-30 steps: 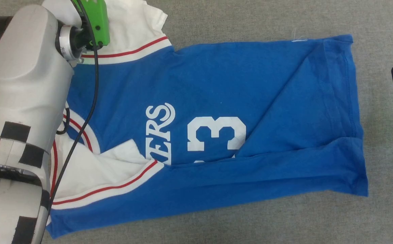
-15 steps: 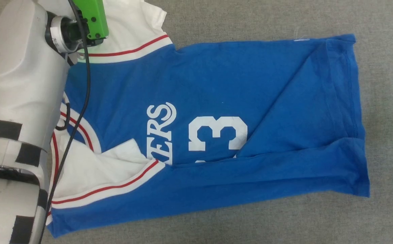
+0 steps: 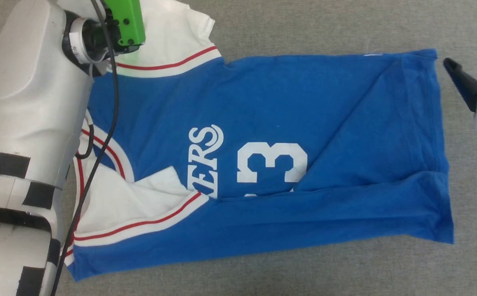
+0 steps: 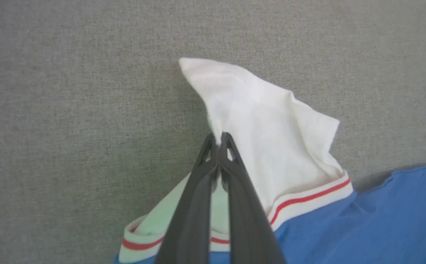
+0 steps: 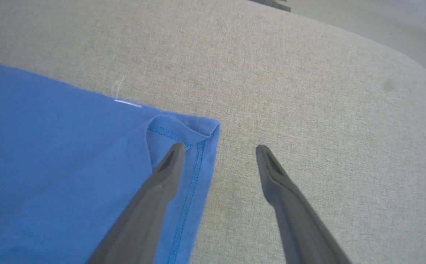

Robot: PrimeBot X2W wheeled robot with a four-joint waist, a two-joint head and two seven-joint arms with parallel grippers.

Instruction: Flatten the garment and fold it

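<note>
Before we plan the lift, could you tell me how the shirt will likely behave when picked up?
Probably floppy: the shirt lies in soft folds, so it should sag. Likely light: the left gripper pinches the white sleeve with just its tips. It may drag on the woven grey surface.

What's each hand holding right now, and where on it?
Left hand pinches the garment by its white sleeve edge; right hand is open, holding nothing.
</note>
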